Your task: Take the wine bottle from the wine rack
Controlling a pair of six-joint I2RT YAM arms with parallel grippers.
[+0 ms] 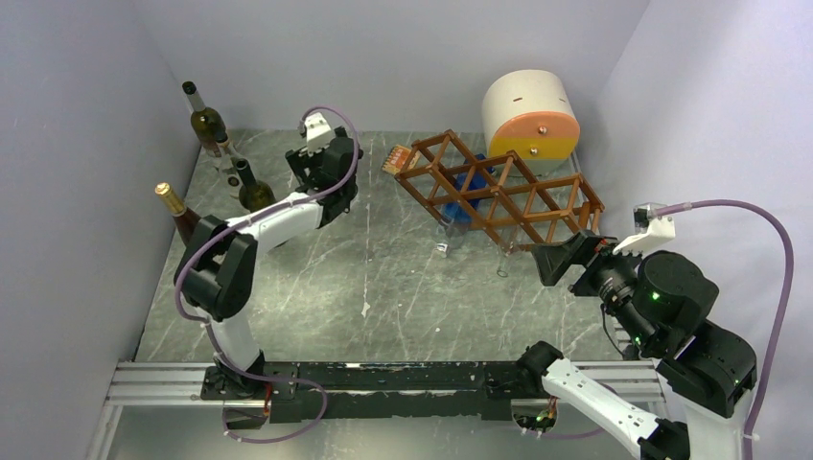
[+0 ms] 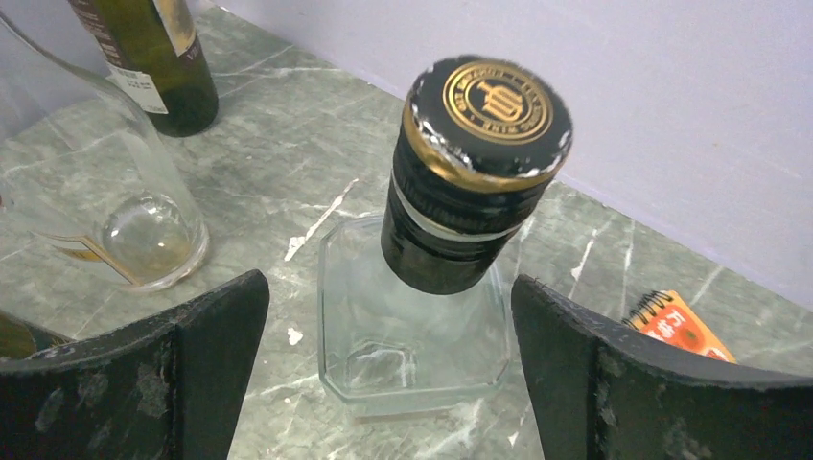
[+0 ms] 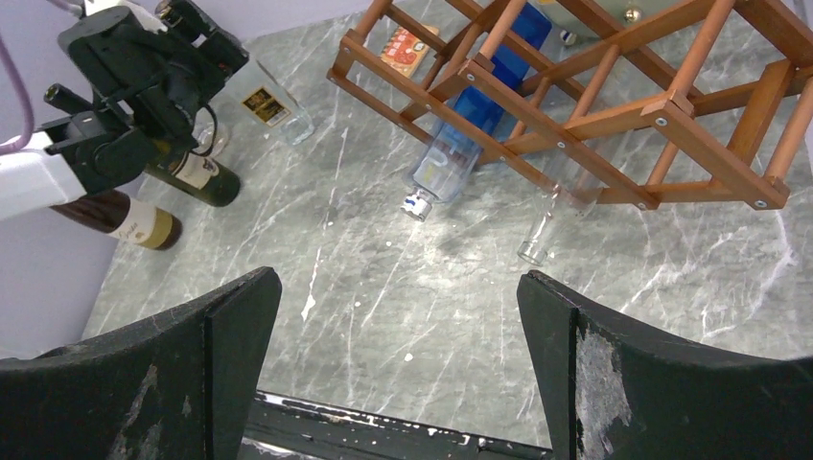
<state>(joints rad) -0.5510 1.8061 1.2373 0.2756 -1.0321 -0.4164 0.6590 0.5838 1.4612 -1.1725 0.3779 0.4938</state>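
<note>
Marbled grey-green table (image 1: pixel 383 287), lilac walls: the reddish-brown lattice rack (image 1: pixel 499 192) sits askew at the back right, a blue-labelled bottle (image 1: pixel 468 199) poking neck-down from it. Left wrist — left claw (image 2: pixel 388 286) spread wide either side of an upright square clear bottle (image 2: pixel 412 335), black-capped, not touching. Right wrist — right claw (image 3: pixel 398 280) spread, facing the rack.

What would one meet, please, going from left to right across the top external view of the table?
Gold-capped brown glass bottle → dark green glass bottle with a black neck → small orange spiral notepad → reddish-brown wooden lattice wine rack → looping purple cable.
</note>
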